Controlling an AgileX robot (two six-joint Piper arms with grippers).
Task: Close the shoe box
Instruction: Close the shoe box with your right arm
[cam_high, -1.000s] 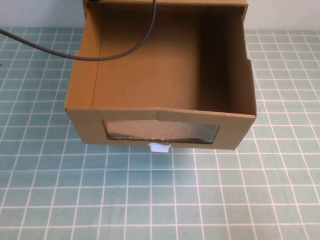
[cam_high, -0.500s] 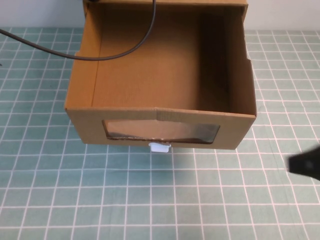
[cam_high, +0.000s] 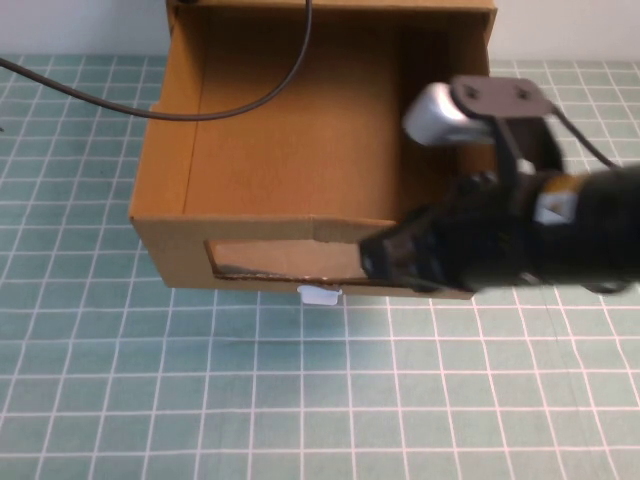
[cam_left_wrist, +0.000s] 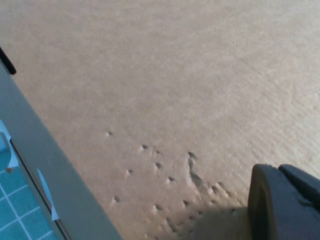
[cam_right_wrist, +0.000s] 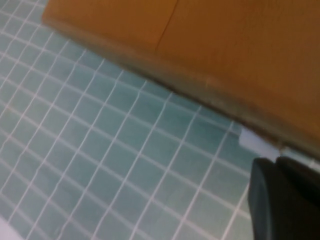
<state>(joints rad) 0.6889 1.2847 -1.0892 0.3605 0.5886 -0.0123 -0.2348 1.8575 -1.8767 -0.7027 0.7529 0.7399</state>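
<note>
Shoe box (cam_high: 300, 170) at upper centre of high view, drawer pulled out over teal grid-patterned table (cam_high: 200, 400); right gripper (cam_high: 395, 262) at its front window, finger state impossible to tell. Left wrist view: left gripper (cam_left_wrist: 285, 200) close against dimpled cardboard, state unclear. Right wrist view: white pull tab (cam_right_wrist: 257, 141) under box edge.

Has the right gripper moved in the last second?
Yes. The right gripper has swept in from the right edge to the shoe box front, near the white pull tab.
</note>
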